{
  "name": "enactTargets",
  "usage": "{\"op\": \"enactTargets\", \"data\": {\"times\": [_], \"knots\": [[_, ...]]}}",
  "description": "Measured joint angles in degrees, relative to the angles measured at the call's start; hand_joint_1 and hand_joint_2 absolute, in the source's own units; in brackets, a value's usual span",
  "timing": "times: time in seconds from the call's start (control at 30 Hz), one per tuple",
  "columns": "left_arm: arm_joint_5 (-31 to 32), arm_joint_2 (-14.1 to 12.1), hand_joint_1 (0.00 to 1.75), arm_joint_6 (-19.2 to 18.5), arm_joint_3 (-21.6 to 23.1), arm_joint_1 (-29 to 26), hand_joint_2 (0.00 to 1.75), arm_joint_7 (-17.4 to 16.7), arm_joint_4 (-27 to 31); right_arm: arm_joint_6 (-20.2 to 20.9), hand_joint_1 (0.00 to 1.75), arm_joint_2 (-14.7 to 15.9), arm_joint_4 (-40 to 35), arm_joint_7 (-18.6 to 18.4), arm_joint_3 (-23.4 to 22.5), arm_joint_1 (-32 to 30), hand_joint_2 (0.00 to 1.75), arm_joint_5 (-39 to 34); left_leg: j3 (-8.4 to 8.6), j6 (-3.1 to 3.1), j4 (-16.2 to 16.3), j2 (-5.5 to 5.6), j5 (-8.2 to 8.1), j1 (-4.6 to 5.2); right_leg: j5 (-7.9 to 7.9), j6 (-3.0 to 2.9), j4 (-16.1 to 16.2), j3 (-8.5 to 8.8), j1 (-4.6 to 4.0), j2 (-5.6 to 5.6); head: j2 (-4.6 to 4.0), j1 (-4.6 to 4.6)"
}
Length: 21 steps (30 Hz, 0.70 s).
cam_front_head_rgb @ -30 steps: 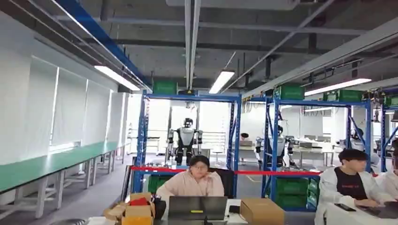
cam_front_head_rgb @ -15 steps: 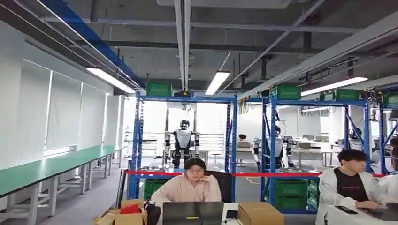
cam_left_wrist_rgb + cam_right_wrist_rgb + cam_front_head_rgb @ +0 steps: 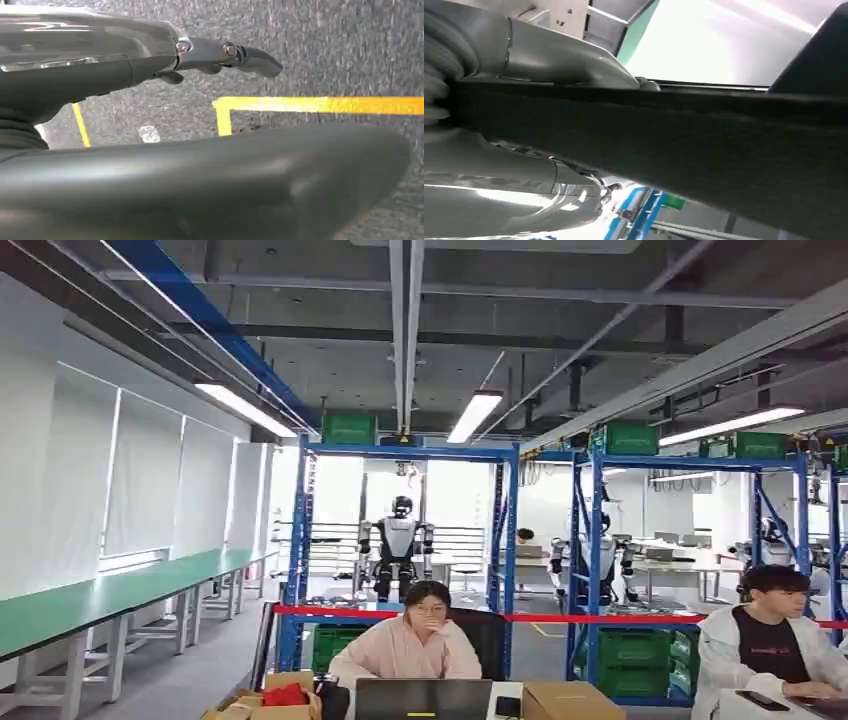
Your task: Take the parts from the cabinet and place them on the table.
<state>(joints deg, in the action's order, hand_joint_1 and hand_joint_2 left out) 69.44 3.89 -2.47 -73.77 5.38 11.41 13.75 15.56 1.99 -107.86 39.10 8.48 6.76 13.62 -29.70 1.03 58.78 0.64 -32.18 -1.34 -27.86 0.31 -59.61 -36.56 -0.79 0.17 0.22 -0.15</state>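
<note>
In the right wrist view my right hand point(image 3: 539, 55) grips a long dark flat part point(image 3: 674, 135), with silver fingers lying above and below it. My left hand point(image 3: 90, 70) hangs over grey floor and holds nothing. One finger point(image 3: 235, 52) is stretched out and the thick thumb point(image 3: 210, 180) stands apart from it. In the head view a long green-topped table point(image 3: 100, 595) runs along the left wall.
Blue shelving racks point(image 3: 400, 452) with green crates point(image 3: 350, 428) stand ahead behind a red tape point(image 3: 560, 618). Two people point(image 3: 425, 645) sit at desks with a laptop point(image 3: 420, 698) and cardboard boxes point(image 3: 570, 702). Other humanoids point(image 3: 398, 545) stand behind. A yellow line point(image 3: 320, 105) marks the floor.
The whole head picture has swayed left and then back right, so the camera moved. The people and racks themselves stay where they were.
</note>
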Motion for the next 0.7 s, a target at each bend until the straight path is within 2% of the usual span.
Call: {"op": "enactTargets", "data": {"times": [0.03, 0.07, 0.1, 0.13, 0.17, 0.2, 0.23, 0.27, 0.3, 0.33, 0.37, 0.43, 0.47, 0.5, 0.53, 0.57, 0.6, 0.63, 0.67, 0.7], "knots": [[0.02, 0.02, 0.0, 0.0, 0.0, 0.04, 1.75, -0.09, 0.0, 0.02, 1.75, 0.0, -0.13, 0.02, -0.02, -0.02, 1.75, 0.0, 0.11, -0.48, -0.08, 0.0, -0.31, 0.04, 1.39, -0.22, 0.29, 0.01, -0.05, 0.15, 0.02, 0.04], [0.04, 0.11, 0.0, -0.02, 0.0, -0.04, 1.75, -0.11, -0.02, 0.02, 1.75, 0.0, -0.15, 0.02, -0.09, -0.08, 1.75, 0.02, 0.73, -0.79, 0.13, -0.11, 0.08, 0.17, 0.97, -0.66, 0.86, 0.24, -0.14, 0.18, 0.0, 0.04], [0.09, 0.09, 0.0, -0.04, 0.0, -0.03, 1.75, -0.09, -0.02, 0.02, 1.75, 0.0, -0.15, 0.02, -0.11, -0.04, 1.75, 0.04, 1.29, -1.04, -0.27, -0.14, 0.21, 0.2, 0.99, -1.0, 1.27, 1.2, 0.11, 0.21, 0.0, 0.0], [0.17, 0.09, 0.0, -0.02, 0.02, 0.1, 1.75, -0.09, 0.0, 0.02, 1.75, -0.07, -0.33, 0.06, -0.09, -0.09, 1.75, 0.07, 1.16, -1.1, 0.53, -0.18, -0.2, 0.15, 1.06, -1.06, 2.17, 2.24, 0.54, 0.01, 0.02, 0.04], [0.17, 0.11, 0.0, -0.02, 0.02, 0.26, 1.75, -0.07, -0.02, 0.02, 1.75, -0.09, -0.35, 0.09, -0.09, 0.05, 1.75, 0.02, 0.05, -1.19, 2.85, -0.18, -0.53, 0.23, 0.97, -1.19, 2.64, 2.94, 0.52, 0.01, 0.0, 0.07], [0.2, 0.11, 0.0, -0.04, 0.02, 0.45, 1.75, -0.09, -0.02, 0.02, 1.75, -0.13, -0.35, 0.09, -0.09, 0.13, 1.75, 0.02, -2.29, -1.26, 6.57, -0.18, -1.59, 0.24, 0.73, -1.52, 2.66, 3.23, 0.51, -0.07, 0.0, 0.04], [0.17, 0.11, 0.0, -0.02, 0.02, 0.47, 1.75, -0.07, -0.02, 0.02, 1.75, -0.17, -0.35, 0.09, -0.09, 0.1, 1.75, 0.02, -4.44, -1.37, 9.74, -0.18, -2.77, 0.23, 0.5, -1.58, 2.65, 3.36, 0.49, -0.07, 0.0, 0.07], [0.2, 0.09, 0.0, -0.02, 0.02, 0.35, 1.75, -0.09, -0.02, 0.02, 1.75, -0.18, -0.33, 0.09, -0.09, -0.08, 1.75, 0.04, -7.72, -1.6, 14.05, -0.17, -4.82, 0.27, 0.13, -1.71, 2.65, 3.6, 0.43, -0.03, 0.0, 0.07], [0.2, 0.09, 0.0, -0.02, 0.02, 0.11, 1.75, -0.11, -0.02, 0.0, 1.75, -0.17, -0.31, 0.09, -0.09, -0.16, 1.75, 0.06, -9.59, -1.74, 16.03, -0.17, -5.71, 0.28, -0.22, -1.75, 2.63, 3.88, 0.42, 0.06, 0.0, 0.04], [0.2, 0.09, 0.0, -0.02, 0.02, -0.04, 1.75, -0.11, -0.02, 0.0, 1.75, -0.17, -0.28, 0.09, -0.09, -0.26, 1.75, 0.07, -10.43, -1.86, 15.8, -0.18, -4.95, 0.25, -0.62, -1.66, 2.62, 4.39, 0.42, 0.22, 0.0, 0.07], [0.2, 0.07, 0.0, -0.02, 0.02, -0.07, 1.75, -0.09, -0.02, -0.02, 1.75, -0.17, -0.28, 0.09, -0.11, -0.35, 1.75, 0.07, -10.12, -1.87, 13.5, -0.19, -2.78, 0.24, -1.09, -1.57, 2.61, 5.05, 0.43, 0.26, 0.0, 0.04], [0.22, 0.02, 0.0, -0.02, 0.02, 0.01, 1.75, -0.09, -0.02, -0.02, 1.75, -0.18, -0.28, 0.09, -0.11, -0.41, 1.75, 0.07, -7.21, -1.63, 4.1, -0.21, 4.74, 0.22, -2.37, -1.16, 2.56, 6.79, 0.45, 0.22, -0.02, 0.07], [0.22, 0.02, 0.0, -0.02, 0.02, -0.09, 1.75, -0.07, -0.02, -0.02, 1.75, -0.17, -0.28, 0.09, -0.11, -0.43, 1.75, 0.07, -6.35, -1.28, 2.0, -0.17, 6.16, 0.31, -2.92, -0.88, 2.58, 7.2, 0.45, 0.15, -0.02, 0.07], [0.26, 0.04, 0.0, -0.02, 0.04, 0.11, 1.75, -0.07, -0.02, -0.02, 1.75, -0.2, -0.22, 0.09, -0.13, -0.36, 1.75, 0.07, -6.8, -1.08, 0.81, -0.25, 4.39, 0.62, -3.13, -0.54, 2.26, 7.26, 0.27, 0.22, -0.02, 0.02], [0.26, 0.04, 0.0, -0.02, 0.04, 0.13, 1.75, -0.07, -0.02, -0.04, 1.75, -0.2, -0.26, 0.11, -0.13, -0.38, 1.75, 0.07, -6.66, -0.59, 1.33, -0.24, 5.07, 0.69, -3.42, -0.12, 2.25, 6.91, 0.27, 0.23, 0.09, 0.06], [0.28, 0.02, 0.0, -0.02, 0.04, -0.18, 1.75, -0.09, -0.02, -0.02, 1.75, -0.2, -0.26, 0.15, -0.13, -0.56, 1.75, 0.15, -6.65, -0.19, 1.28, -0.16, 5.09, 0.81, -3.69, 0.3, 2.16, 7.33, 0.32, 0.2, 0.02, 0.02], [0.33, 0.04, 0.0, 0.0, 0.04, -0.25, 1.75, -0.07, -0.02, -0.02, 1.75, -0.2, -0.33, 0.17, -0.13, -0.61, 1.75, 0.15, -6.45, 0.04, 1.22, -0.19, 4.94, 0.83, -3.72, 0.43, 2.16, 7.49, 0.32, 0.23, 0.02, 0.0], [0.33, 0.04, 0.0, -0.02, 0.04, -0.2, 1.75, -0.04, -0.02, -0.05, 1.75, -0.2, -0.33, 0.17, -0.2, -0.57, 1.75, 0.11, -5.96, 0.15, 1.11, -0.1, 4.96, 0.35, -4.01, 0.66, 1.98, 7.54, 0.32, 0.24, 0.07, 0.04], [0.33, -0.02, 0.0, 0.11, 0.07, -0.14, 1.75, 0.02, 0.0, -0.04, 1.75, -0.18, -0.39, 0.17, -0.22, -0.59, 1.75, 0.13, -5.45, 0.45, 0.84, -0.11, 4.74, 0.23, -4.2, 1.05, 0.39, 7.18, 0.32, 0.14, 0.07, 0.02], [0.35, -0.09, 0.0, 0.09, 0.04, -0.08, 1.75, 0.02, 0.0, -0.04, 1.75, -0.17, -0.48, 0.22, -0.26, -0.44, 1.75, 0.11, -5.03, 0.77, 0.69, -0.12, 4.47, 0.16, -5.19, 1.48, -2.6, 5.63, 0.46, 0.08, 0.02, 0.02]]}}
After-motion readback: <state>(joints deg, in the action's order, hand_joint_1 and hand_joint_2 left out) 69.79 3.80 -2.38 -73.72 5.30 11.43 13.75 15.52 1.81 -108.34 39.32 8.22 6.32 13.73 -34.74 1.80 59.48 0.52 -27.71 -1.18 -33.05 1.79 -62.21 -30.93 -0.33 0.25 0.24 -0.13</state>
